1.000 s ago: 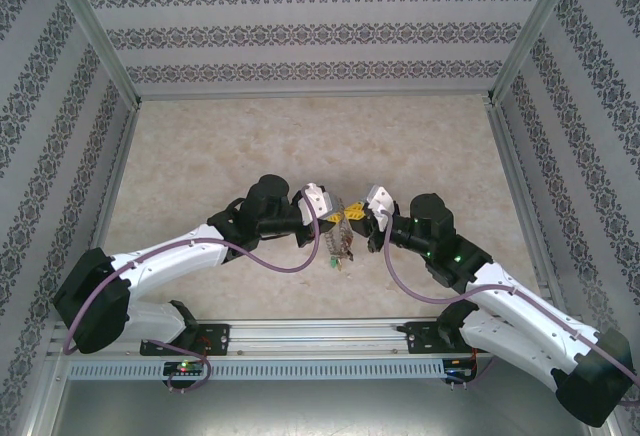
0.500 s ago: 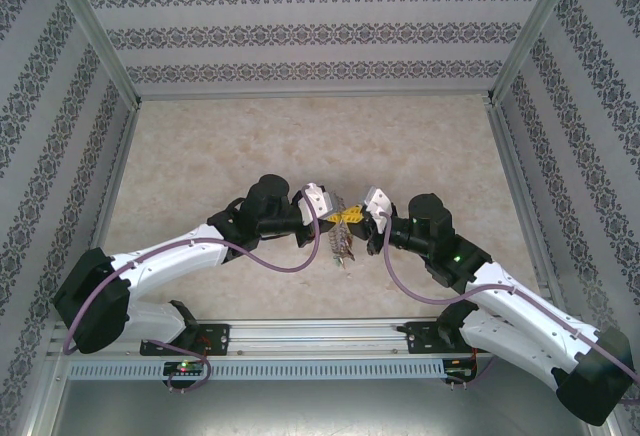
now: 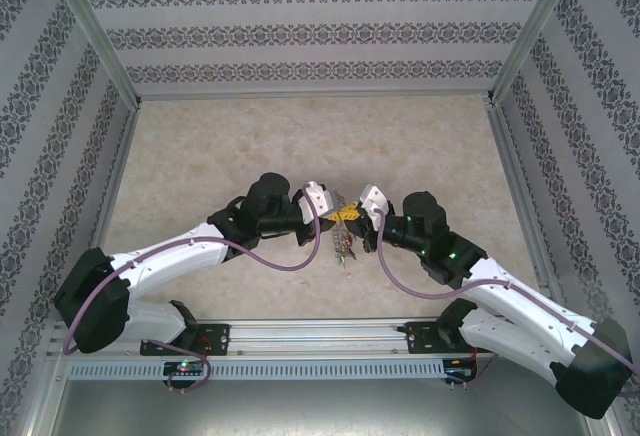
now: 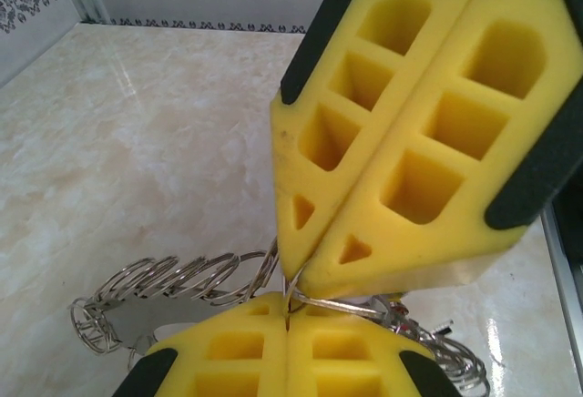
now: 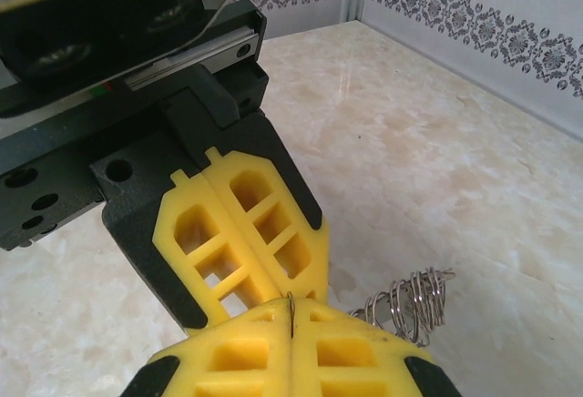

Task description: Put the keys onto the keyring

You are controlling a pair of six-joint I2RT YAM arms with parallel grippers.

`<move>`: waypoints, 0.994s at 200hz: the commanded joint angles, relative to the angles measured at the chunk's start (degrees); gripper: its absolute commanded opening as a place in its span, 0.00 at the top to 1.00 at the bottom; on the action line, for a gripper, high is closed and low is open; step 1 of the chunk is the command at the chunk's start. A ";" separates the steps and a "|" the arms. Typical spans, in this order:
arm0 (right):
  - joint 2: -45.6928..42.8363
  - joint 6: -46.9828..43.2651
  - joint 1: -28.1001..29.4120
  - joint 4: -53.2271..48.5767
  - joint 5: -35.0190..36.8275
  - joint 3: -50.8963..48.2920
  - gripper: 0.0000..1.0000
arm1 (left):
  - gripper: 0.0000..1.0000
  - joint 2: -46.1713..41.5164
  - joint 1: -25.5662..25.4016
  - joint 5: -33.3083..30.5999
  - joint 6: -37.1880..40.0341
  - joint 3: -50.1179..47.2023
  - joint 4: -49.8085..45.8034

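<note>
My two grippers meet tip to tip above the middle of the table. The left gripper (image 3: 337, 214) (image 4: 290, 317) is shut on a thin wire loop of the keyring (image 4: 173, 279). From there the keyring's grey coil of small loops hangs in the air above the table (image 3: 344, 242). The right gripper (image 3: 353, 215) (image 5: 290, 313) is shut on the same thin wire, and its yellow fingers (image 4: 401, 142) press down onto the left tips. A flat metal strip lies between the two tips; I cannot tell if it is a key. Small keys (image 4: 414, 313) with red and yellow bits cluster just on the near side of the tips.
The marble-patterned tabletop (image 3: 220, 156) lies open around the arms. Patterned walls with metal posts (image 3: 100, 36) close it in on three sides. A metal rail (image 3: 320, 334) runs along the near edge by the arm bases.
The right gripper has slid a little to the left, closing the small gap to the left gripper. The hanging keyring bundle has shifted slightly with it. Both stay shut.
</note>
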 commanded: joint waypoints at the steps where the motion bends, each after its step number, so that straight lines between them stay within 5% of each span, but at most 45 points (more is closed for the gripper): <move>1: 0.85 0.18 0.80 1.22 4.27 2.00 1.00 | 1.00 -0.04 -1.04 1.89 0.05 2.58 1.79; 62: -0.50 0.92 1.24 -1.45 12.36 1.70 1.00 | 1.00 -0.69 -1.04 1.43 -0.34 1.35 3.45; 199: 2.83 10.28 -1.47 -10.62 14.63 7.35 1.00 | 1.00 -0.84 -1.04 0.64 -1.13 -0.97 6.41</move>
